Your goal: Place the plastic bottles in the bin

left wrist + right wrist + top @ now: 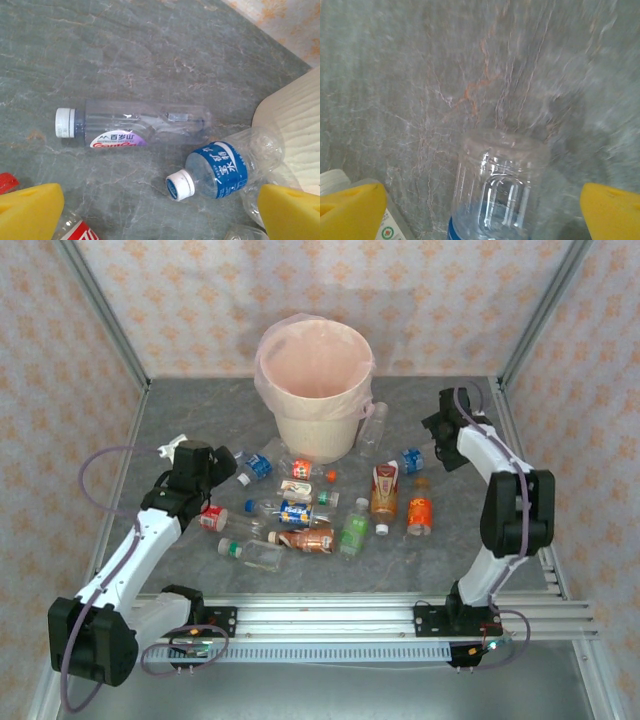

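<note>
While about a dozen plastic bottles (pixel 300 512) lie on their sides across the grey marbled table (pixel 180 420), both arms hang over the litter with nothing in their grasp.

The bin (pixel 312 430), a cream bucket lined with a pinkish bag, stands upright at the far middle of the table, close to the patterned back wall. The bottles are spread on the stone in front of it, and one clear bottle (pixel 375 425) lies just beside its right flank.

At the left edge of the scatter the left gripper (pixel 222 468) hovers with its jaws spread wide. Its yellow pads (pixel 30 210) sit on either side of bare stone. A white-capped bottle (pixel 135 125) lies just beyond them, and a blue-labelled bottle (pixel 220 167) lies near the foot of the bin.

To the right of the bin the right gripper (pixel 432 445) also has its jaws wide apart. They straddle another clear bottle with a blue band (pixel 500 200) without touching it; that wrist view is blurred.

Open stone shows in three places: the far-left corner, the right margin past the two orange bottles (pixel 400 502), and a narrow band between the nearest bottles and the aluminium rail (pixel 380 612) along the near edge. Slanting frame posts (pixel 105 315) close off both sides.
</note>
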